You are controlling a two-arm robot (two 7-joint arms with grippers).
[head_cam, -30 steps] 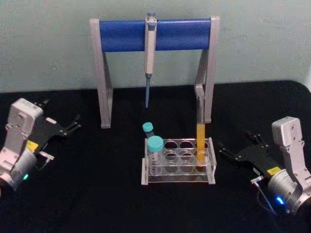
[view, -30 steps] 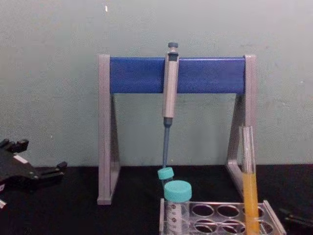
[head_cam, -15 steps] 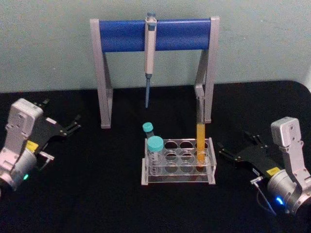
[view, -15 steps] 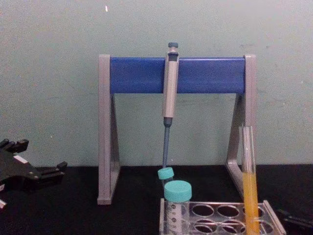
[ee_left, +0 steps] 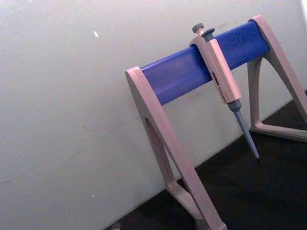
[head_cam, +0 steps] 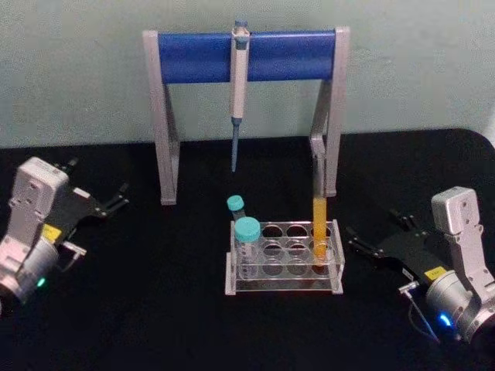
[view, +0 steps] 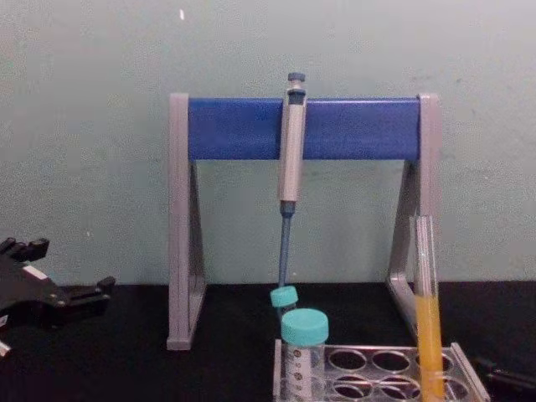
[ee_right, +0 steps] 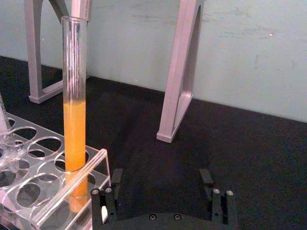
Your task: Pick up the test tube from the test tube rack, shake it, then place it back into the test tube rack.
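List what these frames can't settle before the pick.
- Rack in chest view: its base is cut off by the bottom edge.
- Tube foot in right wrist view: blurred behind the rack's clear plates, so seating depth is unclear.
- Right gripper in right wrist view: fingertips foreshortened.
- Left gripper in head view: small and dark against the black table.

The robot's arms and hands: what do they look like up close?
Each arm ends in a pale grey boxy wrist block over a rounded grey joint with a small light, green on the left, blue on the right. The left hand and right hand are flat black plates with thin black fingers, yellow stickers and thin cables.
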